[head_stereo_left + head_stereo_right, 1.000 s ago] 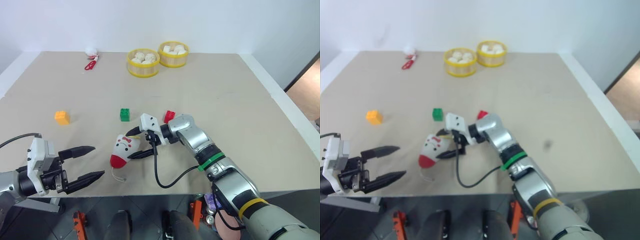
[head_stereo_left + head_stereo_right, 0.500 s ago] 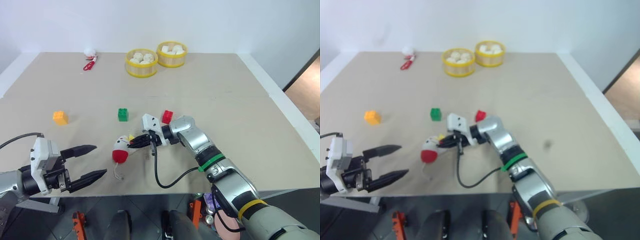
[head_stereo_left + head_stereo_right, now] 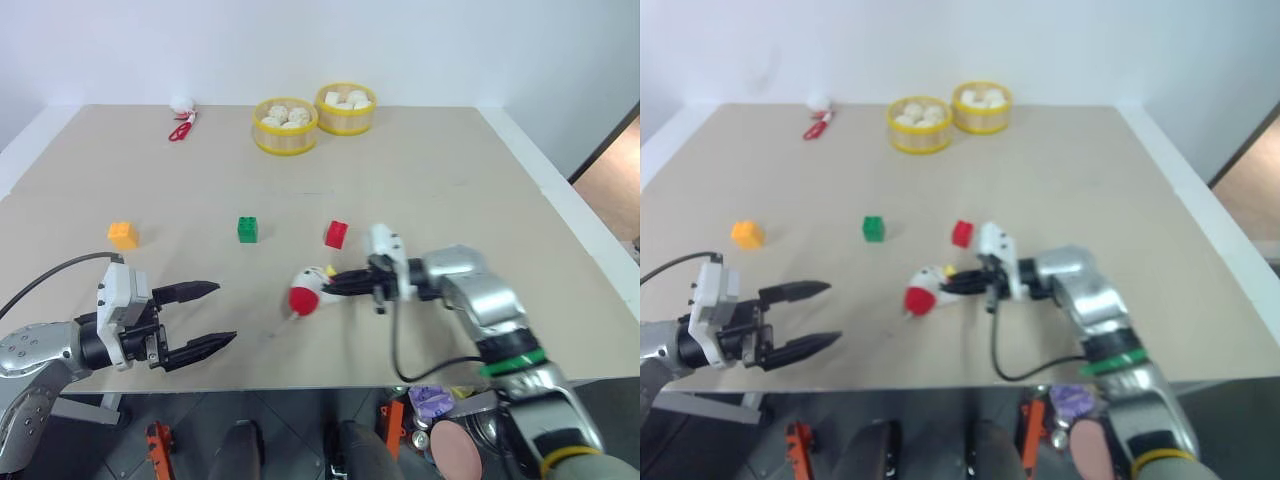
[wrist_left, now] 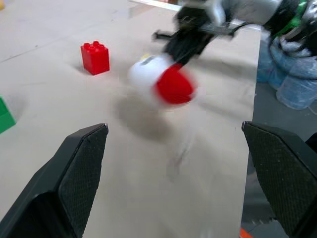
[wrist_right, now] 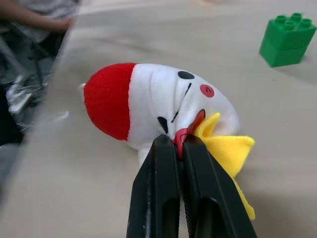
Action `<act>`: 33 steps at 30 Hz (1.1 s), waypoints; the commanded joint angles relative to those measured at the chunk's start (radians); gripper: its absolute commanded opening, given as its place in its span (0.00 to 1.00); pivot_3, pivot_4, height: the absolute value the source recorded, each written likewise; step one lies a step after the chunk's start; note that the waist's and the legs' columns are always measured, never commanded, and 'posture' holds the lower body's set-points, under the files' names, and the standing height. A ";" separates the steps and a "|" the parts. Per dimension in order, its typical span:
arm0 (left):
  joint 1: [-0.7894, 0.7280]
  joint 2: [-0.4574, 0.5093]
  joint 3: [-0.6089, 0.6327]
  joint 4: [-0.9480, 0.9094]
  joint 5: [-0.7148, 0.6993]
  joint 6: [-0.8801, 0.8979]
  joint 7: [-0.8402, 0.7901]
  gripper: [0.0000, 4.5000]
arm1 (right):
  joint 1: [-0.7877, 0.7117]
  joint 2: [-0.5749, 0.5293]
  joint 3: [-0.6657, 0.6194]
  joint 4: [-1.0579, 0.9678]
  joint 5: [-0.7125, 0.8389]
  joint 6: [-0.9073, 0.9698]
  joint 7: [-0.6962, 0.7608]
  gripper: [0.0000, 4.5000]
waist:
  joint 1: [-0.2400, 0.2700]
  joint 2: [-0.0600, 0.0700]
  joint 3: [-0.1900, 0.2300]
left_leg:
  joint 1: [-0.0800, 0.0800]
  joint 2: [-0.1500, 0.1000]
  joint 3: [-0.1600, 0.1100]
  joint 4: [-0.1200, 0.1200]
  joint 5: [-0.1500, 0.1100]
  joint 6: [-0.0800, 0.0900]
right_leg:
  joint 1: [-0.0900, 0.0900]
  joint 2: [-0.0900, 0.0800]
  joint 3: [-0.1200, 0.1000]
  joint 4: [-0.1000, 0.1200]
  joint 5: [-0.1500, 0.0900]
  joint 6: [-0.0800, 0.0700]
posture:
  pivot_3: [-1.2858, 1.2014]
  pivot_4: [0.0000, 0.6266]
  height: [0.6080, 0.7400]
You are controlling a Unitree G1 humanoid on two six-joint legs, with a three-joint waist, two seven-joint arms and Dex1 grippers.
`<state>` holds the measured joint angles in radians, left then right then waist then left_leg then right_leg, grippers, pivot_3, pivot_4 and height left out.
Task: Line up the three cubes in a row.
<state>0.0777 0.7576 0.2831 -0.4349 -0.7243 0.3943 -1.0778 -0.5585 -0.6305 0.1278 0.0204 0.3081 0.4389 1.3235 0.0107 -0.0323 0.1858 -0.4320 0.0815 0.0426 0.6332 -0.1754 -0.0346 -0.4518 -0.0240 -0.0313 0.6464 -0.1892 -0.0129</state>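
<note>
**Right gripper clamped on the plush toy, cubes untouched**

The right gripper [image 3: 335, 283] is pinched tight on the plush toy [image 3: 306, 291], caught by a fold near its yellow trim, with the toy carried low over the counter [image 3: 560, 290]. The left gripper [image 3: 215, 315] is held wide apart and empty near the counter's front edge.

The red cube [image 3: 336, 234] lies just beyond the toy, the green cube [image 3: 247, 229] further to the robot's left, and the orange-yellow cube [image 3: 123, 235] well apart on the far left. All three rest loosely in a line already, though unevenly spaced.

The step in hand is judged to be clearing the toy out of the working area. It is best set down well away from the red cube, so that no cube is knocked when the grip is released. The two yellow-rimmed baskets [image 3: 286, 126] at the back are well clear.
</note>
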 commanded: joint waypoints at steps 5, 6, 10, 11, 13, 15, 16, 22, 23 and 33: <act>-0.110 -0.097 -0.069 0.043 0.042 -0.073 0.040 1.00 | -0.118 -0.206 -0.224 0.279 -0.132 -0.164 -0.283 0.02 | -0.011 -0.001 0.000 | 0.005 -0.001 0.000 0.001 0.000 0.000 | 0.001 0.001 0.003 0.000 0.001 0.000 | 0.52 0.24 1.00; -0.120 -0.107 -0.080 0.048 0.049 -0.079 0.043 1.00 | -0.165 -0.212 -0.228 0.375 -0.173 -0.187 -0.371 0.02 | -0.011 -0.001 0.000 | 0.006 -0.002 -0.001 0.001 0.000 0.000 | 0.001 0.002 0.004 0.000 0.001 0.001 | 0.52 0.24 1.00; -0.148 -0.125 -0.111 0.070 0.064 -0.091 0.042 1.00 | -0.285 -0.190 -0.222 0.618 -0.275 -0.280 -0.622 0.08 | -0.018 -0.001 0.000 | 0.007 -0.005 -0.004 0.001 0.000 0.000 | 0.001 0.004 0.009 0.000 0.003 0.001 | 0.52 0.24 1.00; -0.153 -0.127 -0.117 0.078 0.071 -0.098 0.041 1.00 | -0.292 -0.180 -0.212 0.644 -0.294 -0.306 -0.656 0.16 | -0.020 -0.001 0.000 | 0.007 -0.005 -0.004 0.000 0.000 0.000 | 0.001 0.006 0.012 0.000 0.003 0.002 | 0.52 0.24 1.00; -0.162 -0.131 -0.124 0.091 0.080 -0.108 0.040 1.00 | -0.289 -0.152 -0.201 0.664 -0.306 -0.337 -0.683 0.29 | -0.027 -0.002 0.000 | 0.007 -0.006 -0.004 -0.001 -0.001 0.000 | 0.001 0.008 0.017 0.000 0.003 0.002 | 0.52 0.24 1.00; -0.169 -0.139 -0.127 0.098 0.083 -0.115 0.045 1.00 | -0.283 -0.125 -0.192 0.666 -0.319 -0.358 -0.711 0.47 | -0.033 -0.002 0.000 | 0.007 -0.007 -0.003 -0.001 -0.002 0.000 | 0.001 0.009 0.022 0.000 0.004 0.005 | 0.52 0.24 1.00; -0.173 -0.145 -0.129 0.102 0.087 -0.122 0.051 1.00 | -0.280 -0.107 -0.190 0.665 -0.322 -0.362 -0.726 0.54 | -0.035 -0.002 0.000 | 0.007 -0.007 -0.002 -0.001 -0.003 0.000 | 0.000 0.009 0.024 0.000 0.006 0.008 | 0.52 0.24 1.00; -0.155 -0.168 -0.128 0.106 0.111 -0.151 0.056 1.00 | -0.326 -0.049 -0.233 0.717 -0.288 -0.357 -0.813 0.92 | -0.037 -0.002 0.000 | 0.007 -0.008 0.000 -0.001 -0.003 0.001 | 0.000 0.009 0.027 0.000 0.007 0.010 | 0.52 0.24 1.00; -0.152 -0.170 -0.127 0.104 0.112 -0.152 0.058 1.00 | -0.336 -0.046 -0.242 0.721 -0.275 -0.354 -0.811 0.92 | -0.037 -0.002 0.000 | 0.007 -0.008 0.000 -0.001 -0.003 0.001 | 0.000 0.009 0.028 0.000 0.006 0.008 | 0.52 0.24 1.00; -0.115 -0.191 -0.103 0.082 0.108 -0.155 0.103 1.00 | -0.425 -0.008 -0.310 0.716 -0.173 -0.331 -0.794 0.92 | -0.039 -0.002 0.000 | 0.008 -0.010 0.001 0.000 -0.003 0.001 | 0.000 0.010 0.034 0.000 0.006 0.008 | 0.52 0.24 1.00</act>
<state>-0.0421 0.5671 0.1541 -0.3229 -0.6075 0.2574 -0.9868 -0.9566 -0.6411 -0.1469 0.7892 0.0826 0.0922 0.4990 -0.0281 -0.0340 0.1856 -0.4236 0.0717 0.0437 0.6335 -0.1787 -0.0333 -0.4518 -0.0137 0.0026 0.6463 -0.1828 -0.0044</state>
